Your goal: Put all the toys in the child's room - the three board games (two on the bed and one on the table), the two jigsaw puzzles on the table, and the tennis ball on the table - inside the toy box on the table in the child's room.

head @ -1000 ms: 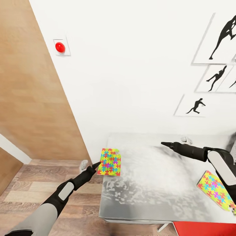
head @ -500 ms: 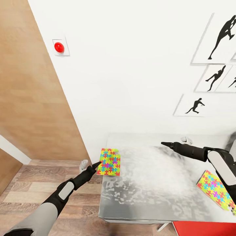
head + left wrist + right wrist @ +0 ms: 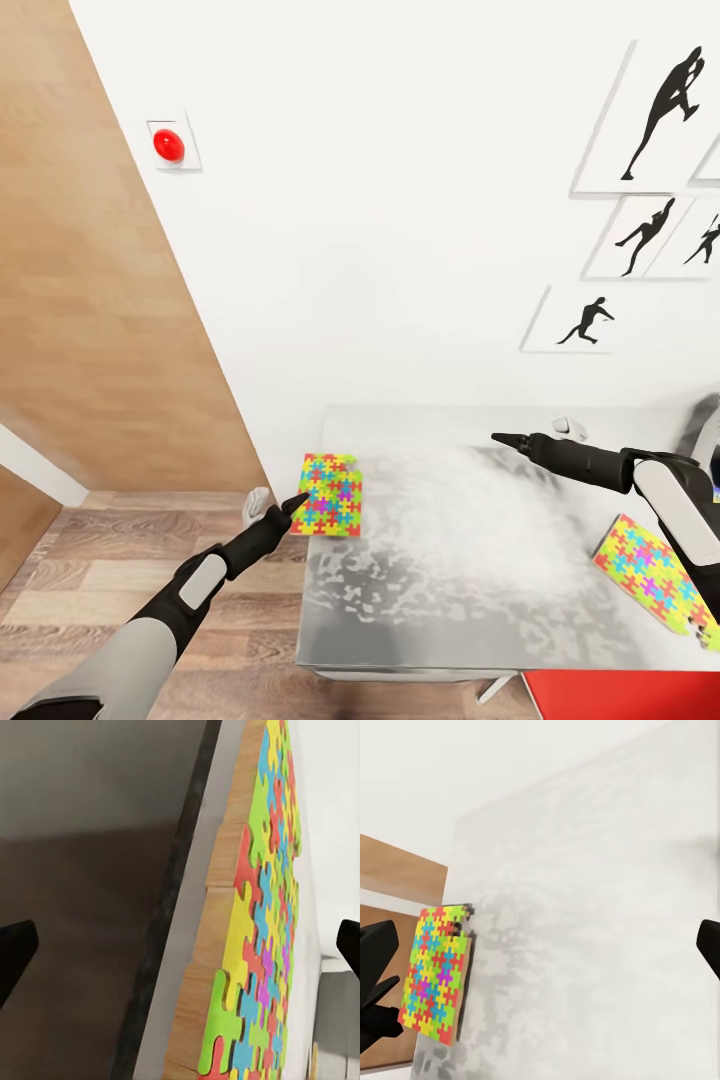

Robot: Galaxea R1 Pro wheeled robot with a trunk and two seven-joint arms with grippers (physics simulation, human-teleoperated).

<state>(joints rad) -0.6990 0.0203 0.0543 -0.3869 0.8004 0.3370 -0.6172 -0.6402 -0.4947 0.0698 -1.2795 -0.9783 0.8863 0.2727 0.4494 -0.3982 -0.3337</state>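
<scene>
Head view: one jigsaw puzzle (image 3: 328, 494) overhangs the table's (image 3: 450, 620) left edge, the left gripper (image 3: 296, 502) at its rim, open floor (image 3: 90, 560) beside. The right gripper (image 3: 508, 439) hovers above the bare tabletop; a second puzzle (image 3: 655, 585) lies near the right arm.

Left wrist view: fingers spread, released, flanking the puzzle's edge.

Right wrist view: fingers parted, empty.

Two multicoloured jigsaw puzzles lie flat on the grey surface (image 3: 450, 600): one (image 3: 329, 495) at its left edge, one (image 3: 655, 583) at its right.
</scene>
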